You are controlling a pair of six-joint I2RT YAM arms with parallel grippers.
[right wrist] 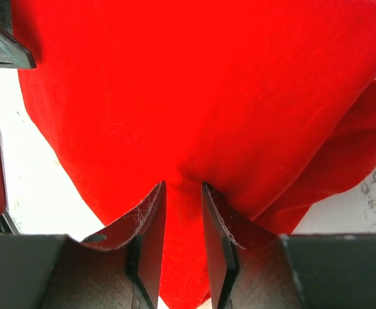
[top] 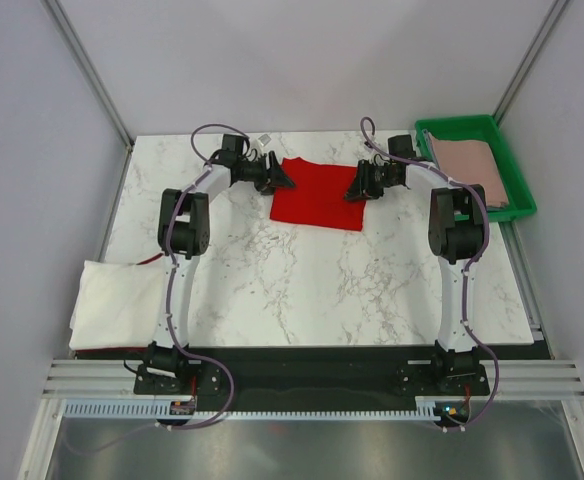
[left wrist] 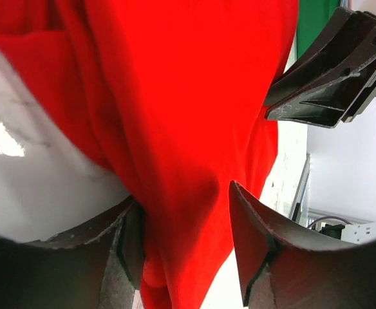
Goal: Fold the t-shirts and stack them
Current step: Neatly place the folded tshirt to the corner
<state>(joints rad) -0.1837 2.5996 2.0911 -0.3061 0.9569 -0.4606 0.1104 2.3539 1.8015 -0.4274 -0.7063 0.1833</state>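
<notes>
Red t-shirt (top: 317, 195), folded into a rough rectangle, lies at the far middle of the marble table (top: 302, 285), its right edge between the slightly parted jaws of the right gripper (right wrist: 183, 187), while the left gripper (left wrist: 183, 196) straddles its left edge, jaws parted, not clamping.

Matt red cloth shirt (top: 317, 195), glossy table (top: 272, 290) (marbled)

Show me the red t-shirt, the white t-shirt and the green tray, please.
red t-shirt (top: 317, 195), top view, middle of the folded cloth.
white t-shirt (top: 117, 290), top view, middle of the cloth.
green tray (top: 455, 122), top view, its far rim.
</notes>
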